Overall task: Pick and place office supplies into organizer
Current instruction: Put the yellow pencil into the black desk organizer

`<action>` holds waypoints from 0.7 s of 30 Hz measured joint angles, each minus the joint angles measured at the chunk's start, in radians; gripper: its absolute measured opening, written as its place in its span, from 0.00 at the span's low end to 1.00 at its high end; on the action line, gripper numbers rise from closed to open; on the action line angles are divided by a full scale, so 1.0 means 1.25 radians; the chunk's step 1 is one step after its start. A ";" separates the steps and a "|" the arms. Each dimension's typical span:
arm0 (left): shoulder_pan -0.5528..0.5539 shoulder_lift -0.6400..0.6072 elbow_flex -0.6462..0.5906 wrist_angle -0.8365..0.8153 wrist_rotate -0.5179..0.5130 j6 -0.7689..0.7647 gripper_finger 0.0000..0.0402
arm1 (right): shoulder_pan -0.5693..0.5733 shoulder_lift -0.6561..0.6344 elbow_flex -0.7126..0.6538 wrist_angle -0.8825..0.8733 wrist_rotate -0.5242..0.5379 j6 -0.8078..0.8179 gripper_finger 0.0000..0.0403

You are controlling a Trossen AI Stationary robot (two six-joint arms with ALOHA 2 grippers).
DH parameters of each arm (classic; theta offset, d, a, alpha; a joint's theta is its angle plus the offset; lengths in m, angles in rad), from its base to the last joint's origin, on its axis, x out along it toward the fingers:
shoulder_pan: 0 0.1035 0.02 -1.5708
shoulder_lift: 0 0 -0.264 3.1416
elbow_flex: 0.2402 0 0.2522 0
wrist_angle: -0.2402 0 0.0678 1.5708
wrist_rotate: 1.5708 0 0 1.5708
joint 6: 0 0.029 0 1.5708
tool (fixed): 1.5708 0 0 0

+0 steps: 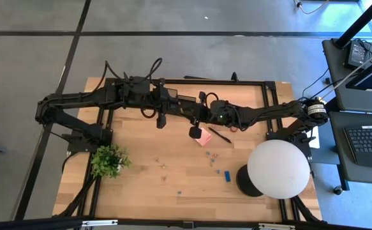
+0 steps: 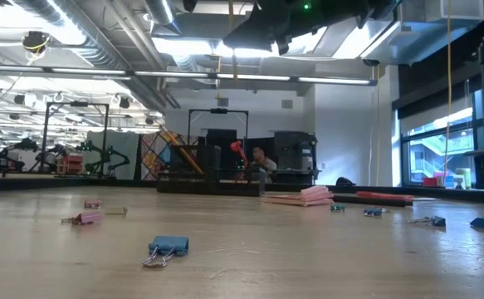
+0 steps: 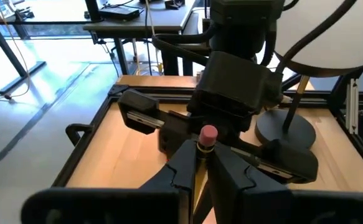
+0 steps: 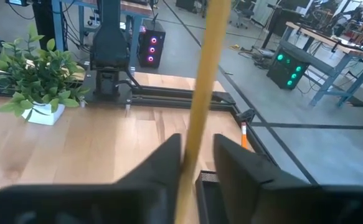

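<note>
Nearest the front edge of the table (image 1: pixel 154 191) there's a plant (image 1: pixel 109 160) on the left and a big white globe lamp (image 1: pixel 278 167) on the right. A small blue block (image 1: pixel 227 174) lies just left of the lamp's base. A bit farther in, tiny clips (image 1: pixel 212 156) are scattered around the middle, including a blue binder clip (image 2: pixel 167 247) that's closest to the low camera. Past those sits the pink pad (image 1: pixel 205 138), and a black pen (image 1: pixel 219 134) lies just to its right. Both arms meet above the middle-far part of the table, well up off the wood, and the pencil (image 4: pixel 203 74) is up there with them. The left gripper (image 3: pixel 198 168) comes in from the left and is clamped tight on the pencil right below its pink eraser. The right gripper (image 4: pixel 197 155) reaches in from the right with the pencil running between its fingers (image 4: pixel 169 158). There's a sliver of daylight on one side there, so it looks parted rather than squeezing. Beyond the far edge it's just grey floor.
</note>
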State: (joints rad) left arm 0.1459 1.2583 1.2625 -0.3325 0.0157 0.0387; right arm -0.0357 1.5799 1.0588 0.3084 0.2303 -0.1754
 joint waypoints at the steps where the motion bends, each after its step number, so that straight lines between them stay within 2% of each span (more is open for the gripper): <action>1: 0.000 0.000 0.000 0.000 0.004 -0.002 0.06 | 0.000 0.000 0.000 0.000 0.001 0.004 0.31; 6: 0.005 -0.007 0.000 -0.017 0.009 0.004 0.06 | -0.004 0.000 0.000 -0.019 0.004 0.005 0.53; 11: 0.033 -0.028 0.000 -0.058 0.007 0.000 0.06 | -0.016 0.000 0.000 -0.103 0.006 0.017 0.68; 17: 0.102 -0.048 0.000 -0.072 -0.017 0.026 0.06 | -0.016 0.000 0.000 -0.194 0.004 0.077 0.74; 21: 0.178 -0.053 0.000 -0.069 0.036 0.040 0.06 | -0.016 0.000 0.000 -0.214 0.004 0.099 0.75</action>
State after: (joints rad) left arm 0.3688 1.1915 1.2625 -0.4181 0.0606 0.0891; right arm -0.0559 1.5799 1.0584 0.0411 0.2352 -0.0521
